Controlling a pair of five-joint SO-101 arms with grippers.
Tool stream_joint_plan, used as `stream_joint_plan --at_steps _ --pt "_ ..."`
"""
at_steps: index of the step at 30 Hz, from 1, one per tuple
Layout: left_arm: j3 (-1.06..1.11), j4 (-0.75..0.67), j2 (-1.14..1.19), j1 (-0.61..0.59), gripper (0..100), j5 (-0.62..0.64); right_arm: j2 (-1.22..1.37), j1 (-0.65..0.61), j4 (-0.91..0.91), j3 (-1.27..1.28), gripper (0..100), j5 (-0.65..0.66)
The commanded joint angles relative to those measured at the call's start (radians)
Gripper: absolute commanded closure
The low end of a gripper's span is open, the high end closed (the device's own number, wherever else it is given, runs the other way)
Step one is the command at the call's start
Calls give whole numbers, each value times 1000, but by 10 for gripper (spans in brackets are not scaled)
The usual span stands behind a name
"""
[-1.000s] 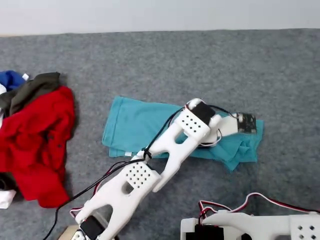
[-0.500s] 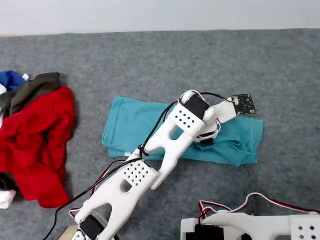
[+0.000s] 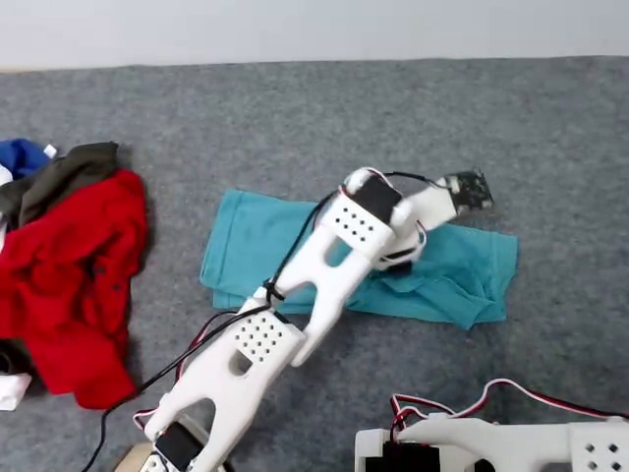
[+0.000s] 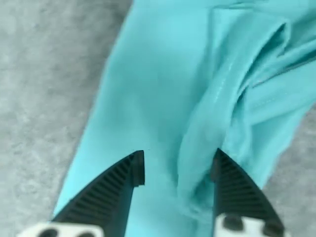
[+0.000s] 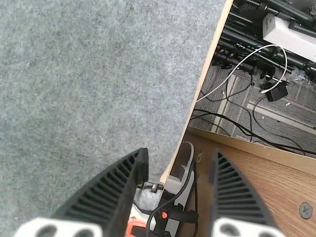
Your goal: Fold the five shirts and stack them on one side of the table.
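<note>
The teal shirt (image 3: 251,251) lies in the middle of the grey bench (image 3: 295,118). Its long axis runs from left to right across the high view, sloping a little down toward the right. The left arm (image 3: 324,270) reaches up from the lower left of the frame and sits over the shirt's rumpled right half, so it is plainly the nearer one. The right arm (image 3: 491,442) is parked along the bottom right edge, well apart from the cloth.

The left wrist view shows what the arm's own bulk hides from above. The left end effector (image 4: 177,158) has its fingers spread apart, and a raised ridge of teal cloth runs up between them. I would say the next pinch depends on that ridge, which lies straight ahead.

The right end effector (image 5: 178,157) is also spread, holding nothing, over the bench's edge.

The high view adds the heap at the far left, with a red shirt (image 3: 69,275), a dark shirt (image 3: 59,177) and a blue shirt (image 3: 20,155), none of them folded.
</note>
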Motion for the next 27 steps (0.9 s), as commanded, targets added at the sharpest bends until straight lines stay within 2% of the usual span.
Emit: stream_joint_plan --at_steps 1,6,9,17,27 --pt "-91 -23 -71 -28 772 8 -18 1 36 -12 786 11" --pt "-157 54 -69 2 772 11 -18 1 36 -12 786 11" --pt "-119 54 -71 20 772 48 -18 1 38 -12 786 11" --pt "-64 54 -71 104 772 52 -18 1 38 -12 786 11" --pt "-31 48 -55 129 772 51 -18 1 36 -12 786 11"
